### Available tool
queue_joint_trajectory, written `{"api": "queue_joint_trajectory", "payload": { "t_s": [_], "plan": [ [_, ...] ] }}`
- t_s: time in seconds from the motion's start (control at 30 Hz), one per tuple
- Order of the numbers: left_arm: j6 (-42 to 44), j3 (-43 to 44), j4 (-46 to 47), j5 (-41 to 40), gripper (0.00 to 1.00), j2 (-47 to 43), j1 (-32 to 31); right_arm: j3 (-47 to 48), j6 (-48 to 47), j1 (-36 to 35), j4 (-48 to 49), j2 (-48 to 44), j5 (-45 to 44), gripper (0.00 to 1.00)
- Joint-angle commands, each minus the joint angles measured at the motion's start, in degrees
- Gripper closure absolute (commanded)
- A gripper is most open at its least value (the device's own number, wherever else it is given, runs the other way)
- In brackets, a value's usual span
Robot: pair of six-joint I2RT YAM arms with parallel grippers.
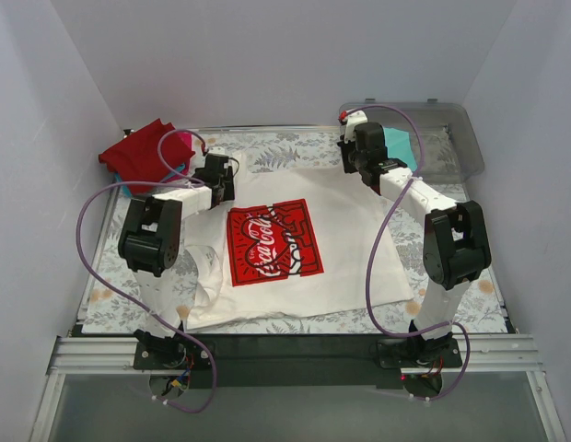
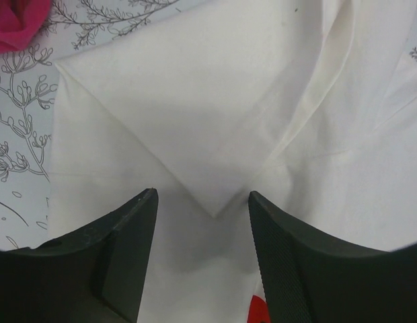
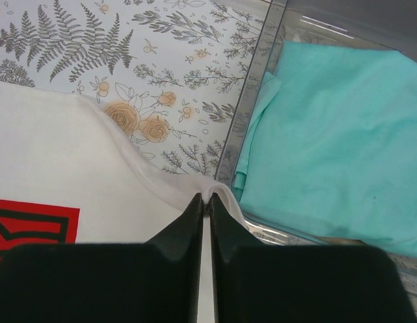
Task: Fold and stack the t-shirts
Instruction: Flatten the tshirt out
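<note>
A white t-shirt [image 1: 350, 258] with a red Coca-Cola print [image 1: 271, 244] lies spread on the floral cloth. My left gripper [image 1: 223, 184] is open just above its far left part; in the left wrist view [image 2: 202, 202] a folded white corner [image 2: 215, 202] lies between the jaws. My right gripper [image 1: 352, 164] is shut on the shirt's far right edge [image 3: 218, 192], pinching a fold of white cloth. Folded red [image 1: 143, 147] and pink [image 1: 182, 143] shirts lie at the far left. A teal shirt [image 3: 336, 141] lies in the clear bin.
The clear plastic bin [image 1: 456, 138] stands at the far right corner, its wall [image 3: 252, 114] close to my right gripper. White walls enclose the table. The floral cloth [image 1: 285, 147] shows bare between the shirt and the back wall.
</note>
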State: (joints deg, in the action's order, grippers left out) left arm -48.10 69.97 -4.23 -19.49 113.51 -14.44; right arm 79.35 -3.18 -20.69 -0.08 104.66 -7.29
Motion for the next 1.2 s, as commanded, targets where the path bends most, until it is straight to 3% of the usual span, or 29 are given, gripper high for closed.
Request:
{"api": "queue_joint_trajectory", "payload": {
  "t_s": [0.0, 0.23, 0.33, 0.43, 0.47, 0.5, 0.77, 1.17],
  "plan": [
    [-0.5, 2.7, 1.5, -3.0, 0.49, 0.7, -0.1, 1.2, 0.2, 0.1, 0.8, -0.2, 0.7, 0.99],
    [-0.2, 3.8, 2.6, -2.8, 0.56, 1.4, 0.1, 1.9, 0.1, 0.1, 0.2, 0.5, 1.1, 0.99],
    [-0.3, 3.8, 1.7, -3.0, 0.64, 2.5, 0.1, 2.0, 0.0, 0.2, 0.2, 0.6, 1.1, 0.99],
    [-0.7, 3.5, 1.7, -3.1, 0.82, 2.4, 0.1, 2.2, -0.1, 0.1, 0.2, 0.6, 1.0, 0.99],
    [-0.7, 3.6, 1.7, -3.1, 0.95, 2.3, 0.0, 2.3, -0.1, 0.1, 0.2, 0.7, 1.1, 0.99],
    [-0.7, 3.7, 1.7, -3.0, 0.99, 2.3, 0.1, 2.3, -0.1, 0.2, 0.2, 0.8, 1.2, 0.99],
    [-0.5, 6.1, 0.5, -4.2, 1.00, 1.6, 0.3, 2.6, -0.1, 0.1, -1.2, 1.0, 1.1, 0.99],
    [-2.3, 24.9, -3.1, -0.6, 1.00, 9.3, 7.7, 3.6, -0.2, 0.1, -2.2, 2.2, 1.0, 0.99]
  ]
}}
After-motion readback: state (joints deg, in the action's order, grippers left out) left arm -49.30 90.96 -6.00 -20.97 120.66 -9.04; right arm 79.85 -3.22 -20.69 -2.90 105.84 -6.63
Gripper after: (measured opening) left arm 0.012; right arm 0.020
